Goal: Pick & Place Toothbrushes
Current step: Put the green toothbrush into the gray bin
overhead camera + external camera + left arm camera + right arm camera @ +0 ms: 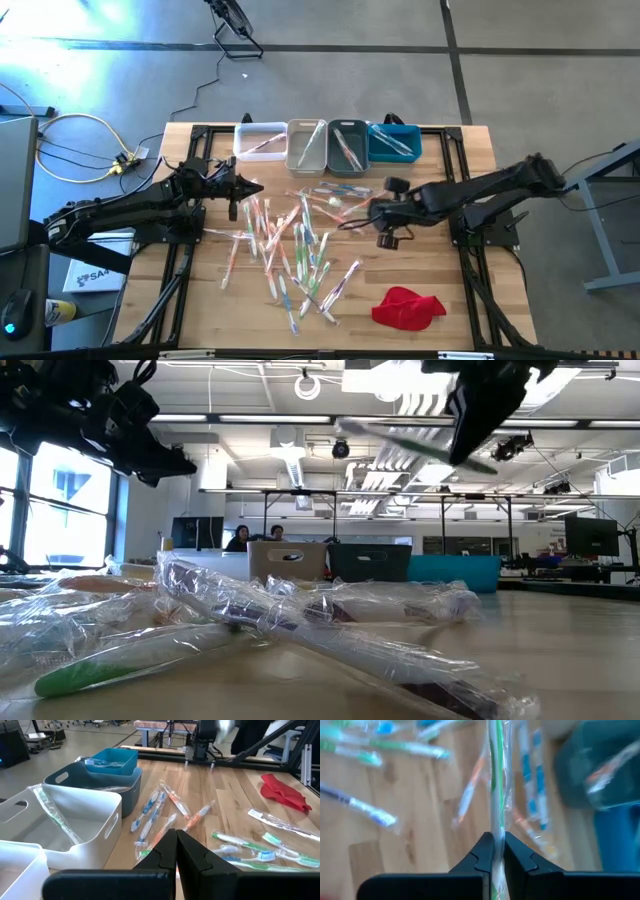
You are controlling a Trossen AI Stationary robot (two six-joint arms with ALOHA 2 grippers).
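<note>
Nearest the right wrist camera, the right gripper (493,851) is clamped on a green toothbrush (495,780) in its clear wrapper, held above the table (450,240) just right of the pile and short of the bins. The pile of toothbrushes (290,245) lies scattered over the middle of the table, dozens strong by the look of it, so most of the sorting is judged to remain. Along the far edge stand four bins: the white bin (259,141), the beige bin (306,145), the grey bin (347,147) and the blue bin (394,143), each already showing at least one wrapped brush inside. The left gripper (240,188) hangs over the pile's left edge, near the white bin, fingers pressed together and holding nothing. A red cloth (407,306) lies apart at the near right. Judged stage: early, one brush in transit.
</note>
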